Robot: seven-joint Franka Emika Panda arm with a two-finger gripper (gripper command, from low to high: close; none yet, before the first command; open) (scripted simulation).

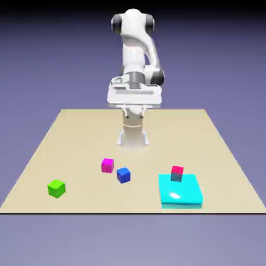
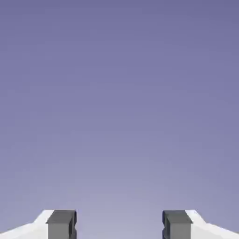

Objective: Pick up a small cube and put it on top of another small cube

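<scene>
The small lime-green cube [image 1: 56,188] rests on the tan table near the front, at the exterior view's left. A magenta cube [image 1: 107,165] and a blue cube [image 1: 123,175] stand close together nearer the middle. My gripper [image 1: 133,98] hangs high above the table's far side, well away from every cube. In the hand view the gripper [image 2: 119,224] is open: its grey fingertips [image 2: 61,223] stand wide apart with nothing between them. That view shows only the blue-violet backdrop, and no cube appears in it.
A flat cyan block [image 1: 180,190] lies at the front on the exterior view's right, and a small red cube [image 1: 177,172] sits at its far edge. The robot's base [image 1: 133,136] stands on the table [image 1: 78,135] behind the cubes.
</scene>
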